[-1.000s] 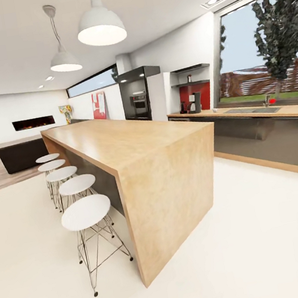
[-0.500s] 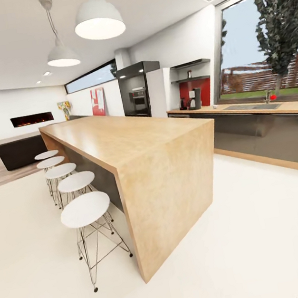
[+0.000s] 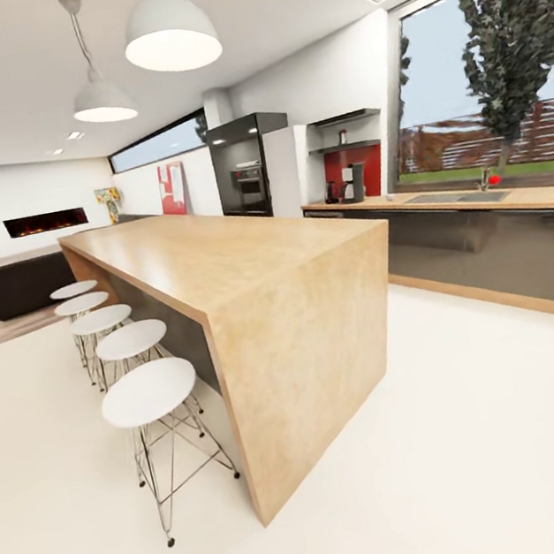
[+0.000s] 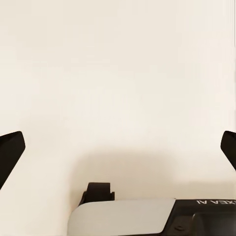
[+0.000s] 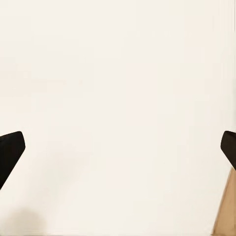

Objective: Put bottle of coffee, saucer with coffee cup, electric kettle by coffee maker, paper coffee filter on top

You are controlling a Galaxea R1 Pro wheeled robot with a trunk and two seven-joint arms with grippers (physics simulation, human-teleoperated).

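Both hands, left hand [image 4: 118, 152] and right hand [image 5: 118, 152], hang spread wide and empty above the floor. The coffee maker [image 3: 352, 183] stands far off on the counter [image 3: 444, 202]. The kitchen island [image 3: 306, 344] looms close, so the base could clip its corner.

island [image 3: 248, 264] blocks centre | stools [image 3: 148, 391] left | floor [image 3: 479, 424] right free

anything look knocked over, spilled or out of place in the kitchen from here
Nothing stands out. The stools stand upright in a row beside the island, its top bare, and the coffee maker sits upright on the far countertop. Smaller items there are too distant to judge.
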